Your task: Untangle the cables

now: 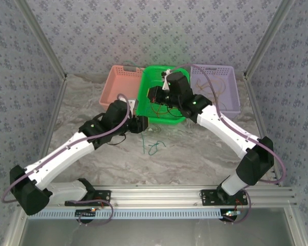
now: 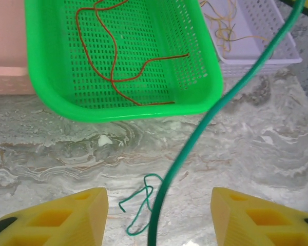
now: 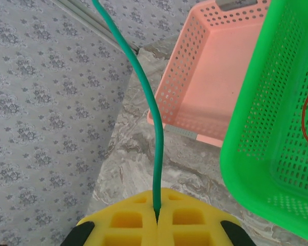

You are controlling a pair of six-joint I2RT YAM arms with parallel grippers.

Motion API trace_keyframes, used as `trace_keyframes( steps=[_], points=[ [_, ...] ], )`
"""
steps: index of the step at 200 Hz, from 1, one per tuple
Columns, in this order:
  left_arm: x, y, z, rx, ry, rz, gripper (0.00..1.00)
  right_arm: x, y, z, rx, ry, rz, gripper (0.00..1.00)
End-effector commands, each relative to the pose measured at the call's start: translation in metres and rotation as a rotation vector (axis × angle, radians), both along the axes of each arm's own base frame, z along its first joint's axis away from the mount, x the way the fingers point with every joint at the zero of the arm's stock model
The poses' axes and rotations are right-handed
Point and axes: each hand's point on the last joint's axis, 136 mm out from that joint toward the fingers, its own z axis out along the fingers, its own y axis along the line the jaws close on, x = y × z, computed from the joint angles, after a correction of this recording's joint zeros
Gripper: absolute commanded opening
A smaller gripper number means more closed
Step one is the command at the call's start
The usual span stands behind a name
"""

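The marbled desk (image 1: 205, 148) is walled in by patterned panels, and it is mostly bare across the middle of the top view, between the arm bases and the baskets. Along its far edge, three baskets stand side by side: pink (image 1: 120, 84) at upper centre-left, green (image 1: 153, 82) in the middle and lilac (image 1: 215, 66) to the right.

The right claw (image 3: 157, 210) is above the green basket, clenched on a long green cable (image 3: 143, 87) that rises toward the upper left of its wrist view. The left claw (image 2: 158, 215) is well above the bare desk, just in front of the green basket. Its fingers are partly open and grip nothing, and the green cable runs up between them.

A red-orange cable (image 2: 164, 58) lies inside the green basket, and yellow cables (image 2: 226, 33) lie in the lilac one. A small teal cable (image 2: 141, 205) lies curled on the bare desk nearer the arm bases than the left claw.
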Motion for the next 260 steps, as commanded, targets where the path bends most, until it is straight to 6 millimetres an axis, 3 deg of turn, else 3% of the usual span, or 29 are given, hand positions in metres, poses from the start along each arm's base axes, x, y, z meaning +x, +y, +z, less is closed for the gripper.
trace_keyframes(
  steps=[1,48,70,112,138,152,176,201,219,227,244,260],
  points=[
    [0.012,-0.003,0.03,0.015,-0.121,-0.02,0.54,-0.009,0.006,0.011,0.025,0.03,0.03,0.0],
    [0.019,-0.004,0.039,0.022,-0.161,-0.025,0.39,-0.016,0.008,0.008,0.014,0.04,0.048,0.0],
    [0.017,-0.011,0.043,0.004,-0.166,-0.065,0.26,-0.016,0.008,0.006,0.015,0.042,0.047,0.0],
    [0.014,-0.022,0.038,0.006,-0.149,-0.128,0.34,-0.018,0.009,0.008,0.029,0.042,0.051,0.0],
    [0.016,-0.026,0.039,0.019,-0.156,-0.145,0.34,-0.019,0.01,0.009,0.038,0.05,0.055,0.0],
    [0.019,-0.028,0.037,0.031,-0.15,-0.147,0.26,-0.02,0.01,0.01,0.045,0.051,0.057,0.0],
    [0.021,-0.028,0.038,0.029,-0.154,-0.137,0.0,-0.019,0.009,0.009,0.043,0.049,0.051,0.0],
    [0.019,-0.024,0.044,0.014,-0.165,-0.133,0.0,-0.017,0.004,0.008,0.025,0.043,0.042,0.0],
    [0.022,-0.013,0.046,0.004,-0.141,-0.12,0.0,-0.015,-0.013,0.012,-0.006,0.018,0.0,0.41],
    [0.026,-0.006,0.044,-0.01,-0.115,-0.11,0.0,-0.015,-0.024,0.017,-0.021,-0.003,-0.032,0.53],
    [0.035,0.009,0.042,-0.041,-0.071,-0.092,0.0,-0.019,-0.052,0.033,-0.048,-0.067,-0.105,0.65],
    [0.046,0.026,0.041,-0.049,-0.058,-0.067,0.0,-0.027,-0.079,0.048,-0.07,-0.122,-0.171,0.68]
  ],
)
